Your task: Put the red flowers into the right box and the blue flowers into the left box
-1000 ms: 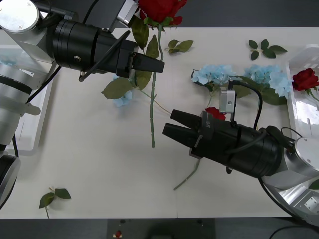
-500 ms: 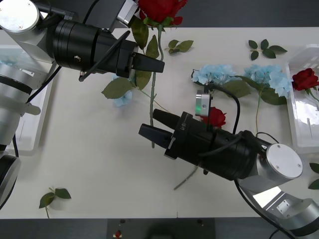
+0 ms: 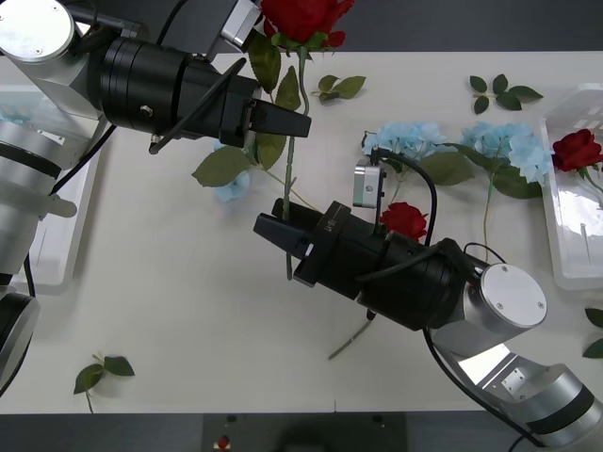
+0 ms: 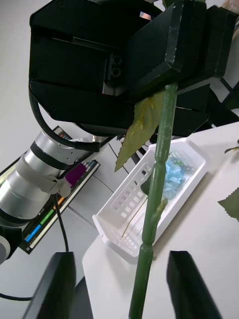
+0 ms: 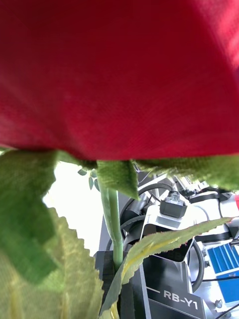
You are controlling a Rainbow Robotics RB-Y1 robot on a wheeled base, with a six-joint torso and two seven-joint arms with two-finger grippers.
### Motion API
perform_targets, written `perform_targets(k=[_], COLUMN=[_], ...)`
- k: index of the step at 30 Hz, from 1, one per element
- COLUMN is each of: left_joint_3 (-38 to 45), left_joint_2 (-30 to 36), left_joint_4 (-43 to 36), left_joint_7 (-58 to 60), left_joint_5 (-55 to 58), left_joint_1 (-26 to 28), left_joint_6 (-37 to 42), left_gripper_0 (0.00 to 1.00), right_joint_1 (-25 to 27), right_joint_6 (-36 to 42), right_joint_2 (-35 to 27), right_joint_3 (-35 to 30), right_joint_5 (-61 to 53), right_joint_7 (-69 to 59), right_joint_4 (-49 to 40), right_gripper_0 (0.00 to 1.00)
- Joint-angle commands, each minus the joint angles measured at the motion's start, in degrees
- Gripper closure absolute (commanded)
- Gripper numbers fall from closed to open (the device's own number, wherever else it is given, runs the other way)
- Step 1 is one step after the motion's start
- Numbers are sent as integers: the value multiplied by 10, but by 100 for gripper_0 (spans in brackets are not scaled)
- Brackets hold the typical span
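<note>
The held rose (image 3: 303,19) is cut off by the front view's top edge, and in the left wrist view its bloom (image 5: 119,70) presses so close that it blurs. The right gripper (image 3: 275,231) covers part of its stem (image 3: 289,188), and the right arm hides part of another rose (image 3: 405,219). The left box (image 3: 66,226) lies largely under the left arm.

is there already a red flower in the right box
Yes, a red flower lies inside the right box at the table's right edge in the front view.
</note>
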Motion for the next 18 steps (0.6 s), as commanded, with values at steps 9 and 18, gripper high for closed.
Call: perform_targets(k=[9,18], left_joint_3=[4,4], left_joint_2=[7,7], left_joint_4=[-9,-9], left_joint_7=[-15,-15], left_joint_5=[5,5], left_joint_1=[-21,-21], left_joint_6=[1,1], left_gripper_0=[100,65], right_joint_1=[-9,-10], right_joint_6=[-5,-6], right_joint_2=[4,-4], right_joint_3=[-4,-12], right_joint_5=[3,-5], right_joint_7=[-4,-5], right_joint_4=[-10,-10], right_gripper_0=[100,100])
